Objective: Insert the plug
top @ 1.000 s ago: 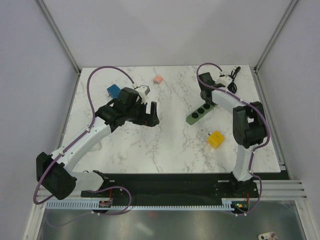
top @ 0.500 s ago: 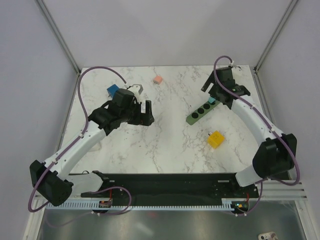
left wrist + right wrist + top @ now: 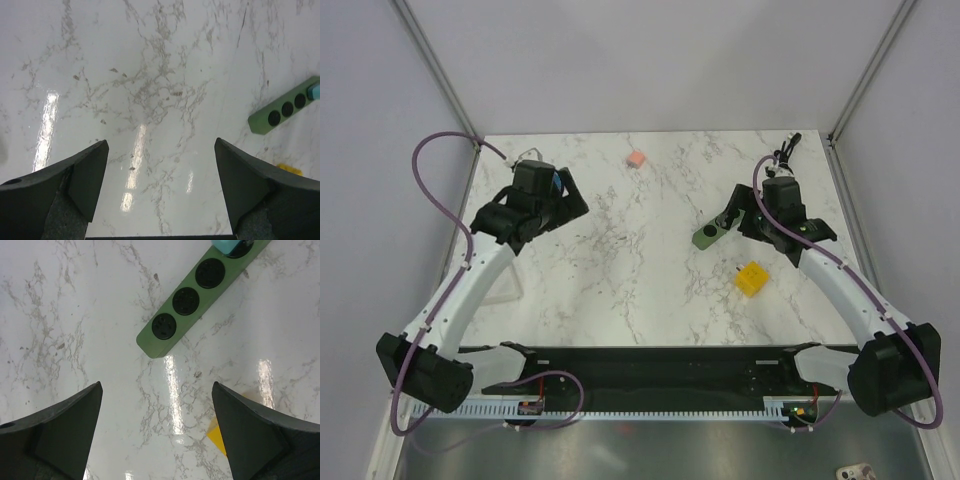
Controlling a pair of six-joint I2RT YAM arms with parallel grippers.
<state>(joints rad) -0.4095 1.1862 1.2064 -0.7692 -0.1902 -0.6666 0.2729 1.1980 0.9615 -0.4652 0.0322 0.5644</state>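
Note:
The green power strip (image 3: 200,295) lies diagonally on the marble table, with three empty round sockets. A light blue plug (image 3: 227,245) sits at its far end, cut off by the top edge of the right wrist view. In the top view only the strip's near end (image 3: 708,235) shows; the plug is hidden under my right arm. My right gripper (image 3: 157,432) is open and empty, over the strip's middle, seen from above (image 3: 732,216). My left gripper (image 3: 160,187) is open and empty over bare marble at the back left (image 3: 570,204), far from the strip (image 3: 287,107).
A yellow block (image 3: 752,278) lies near the strip, nearer the table's front edge than my right gripper (image 3: 217,436). A pink block (image 3: 637,158) sits at the back centre. A black cable (image 3: 786,150) lies at the back right corner. A blue block (image 3: 556,180) peeks out behind my left wrist.
My left arm has pulled back to the left rear of the table. My right arm has swung from the strip's far end toward its near end. My left gripper stays open; my right one has opened wider.

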